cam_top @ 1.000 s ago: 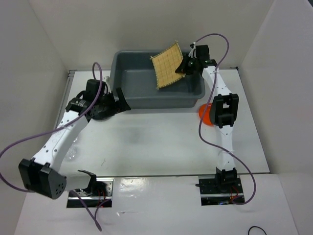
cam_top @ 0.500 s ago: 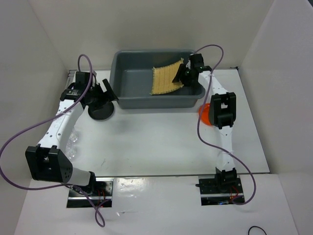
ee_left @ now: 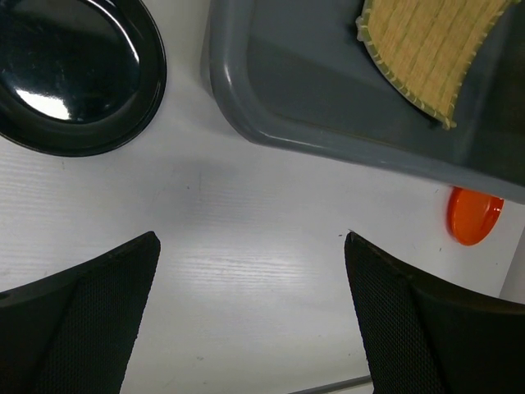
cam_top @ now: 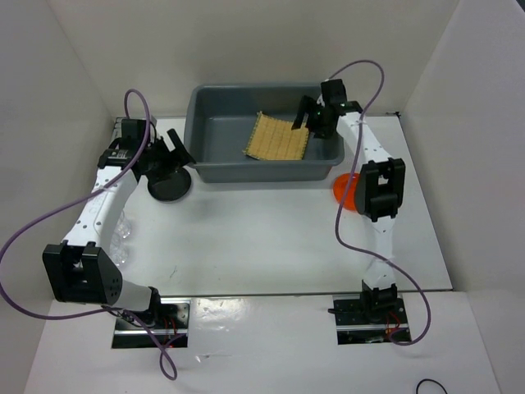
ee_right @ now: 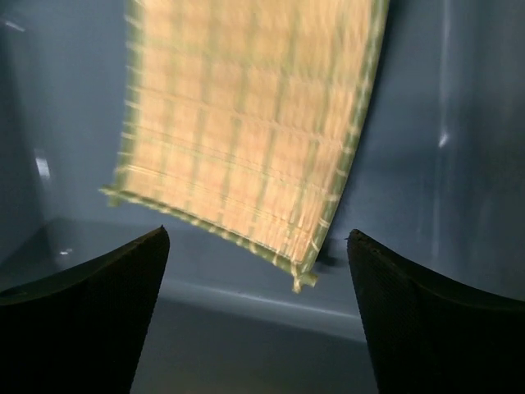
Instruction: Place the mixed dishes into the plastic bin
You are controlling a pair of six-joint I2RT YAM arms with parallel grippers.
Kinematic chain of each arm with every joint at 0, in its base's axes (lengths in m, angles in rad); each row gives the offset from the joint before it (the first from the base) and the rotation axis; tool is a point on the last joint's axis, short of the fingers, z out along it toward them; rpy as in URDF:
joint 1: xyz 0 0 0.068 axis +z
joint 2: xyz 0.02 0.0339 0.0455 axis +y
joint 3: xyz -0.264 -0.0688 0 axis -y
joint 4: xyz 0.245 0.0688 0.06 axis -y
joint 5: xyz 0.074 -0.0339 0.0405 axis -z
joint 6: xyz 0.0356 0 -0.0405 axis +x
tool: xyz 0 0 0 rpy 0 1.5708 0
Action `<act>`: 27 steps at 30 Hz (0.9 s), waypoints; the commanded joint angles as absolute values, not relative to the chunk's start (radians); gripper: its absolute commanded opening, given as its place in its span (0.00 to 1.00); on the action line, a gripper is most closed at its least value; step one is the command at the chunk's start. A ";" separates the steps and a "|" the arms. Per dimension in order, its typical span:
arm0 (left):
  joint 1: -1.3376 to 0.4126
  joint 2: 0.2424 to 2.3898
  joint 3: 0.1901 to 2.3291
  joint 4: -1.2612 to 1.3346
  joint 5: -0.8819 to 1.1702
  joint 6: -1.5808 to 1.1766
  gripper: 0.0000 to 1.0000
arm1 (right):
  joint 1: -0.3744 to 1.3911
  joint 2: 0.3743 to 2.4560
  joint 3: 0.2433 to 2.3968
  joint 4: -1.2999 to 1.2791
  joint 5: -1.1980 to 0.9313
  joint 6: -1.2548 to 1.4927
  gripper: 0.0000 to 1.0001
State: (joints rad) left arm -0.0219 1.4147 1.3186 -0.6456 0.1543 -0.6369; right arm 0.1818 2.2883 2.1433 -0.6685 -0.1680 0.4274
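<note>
Two plates wait outside the bin [cam_top: 262, 172], so we take the next pick to turn on which arm is nearer which. Black plate [ee_left: 74, 74] sits on the table just left of the bin's left-front corner. Left gripper [cam_top: 180, 149] hovers right over its far edge, and in the wrist view the plate lies up and left of the fingers, not between them. Left arm is clearly the nearer one. The plate is round, so it has no long axis to line up on, and we judge a rim pinch is needed. Left jaws are spread wide, holding and touching nothing. Orange plate [cam_top: 343, 190] is just outside the bin's right-front corner, partly hidden behind the right arm, so it falls to that side. Mat [cam_top: 279, 138] is already in the bin, lying flat toward the right half of the floor. Right gripper [cam_top: 303, 116] hangs over the bin's right end with jaws wide apart. The mat lies beyond the fingertips, free of them. Glasses [cam_top: 121, 242] by the left forearm show only faintly, so we cannot count them.
</note>
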 commanded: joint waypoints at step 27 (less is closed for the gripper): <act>-0.009 1.155 1.114 -0.673 0.288 -0.676 1.00 | -0.449 2.042 1.451 -0.756 -0.653 -0.255 0.95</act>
State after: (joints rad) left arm -0.0154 1.2114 1.1316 -0.6628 0.2581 -0.6437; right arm -0.4267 2.0266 1.4773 -0.7567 -0.6197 -0.1780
